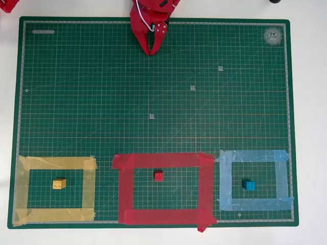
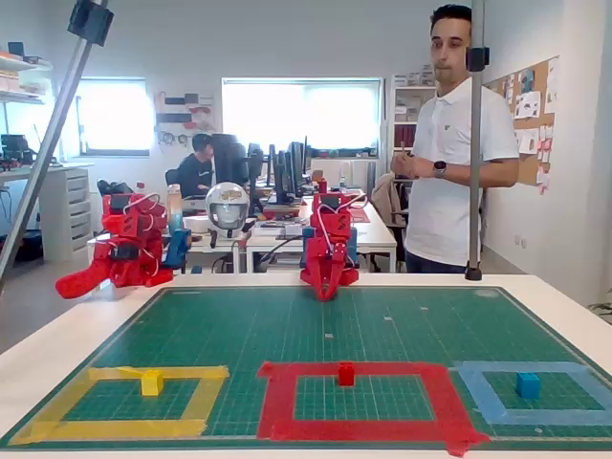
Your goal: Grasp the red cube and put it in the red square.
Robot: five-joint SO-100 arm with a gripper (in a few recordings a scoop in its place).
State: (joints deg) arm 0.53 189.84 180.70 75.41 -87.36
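Observation:
The red cube (image 1: pixel 159 176) (image 2: pixel 345 373) lies inside the red square (image 1: pixel 124 189) (image 2: pixel 277 397), near its upper tape strip, in the overhead view. My red gripper (image 1: pixel 150 50) (image 2: pixel 325 293) is folded back at the far edge of the green mat, far from the cube. Its fingers point down at the mat and look closed together, with nothing between them.
A yellow block (image 1: pixel 59 184) sits inside the yellow tape outline (image 1: pixel 89 189). A blue block (image 1: pixel 249 185) sits in the light-blue tape outline (image 1: pixel 225 184). The green cutting mat (image 1: pixel 153 102) covers the table. A person (image 2: pixel 449 153) stands behind the table at the right, beside a metal pole (image 2: pixel 474 143).

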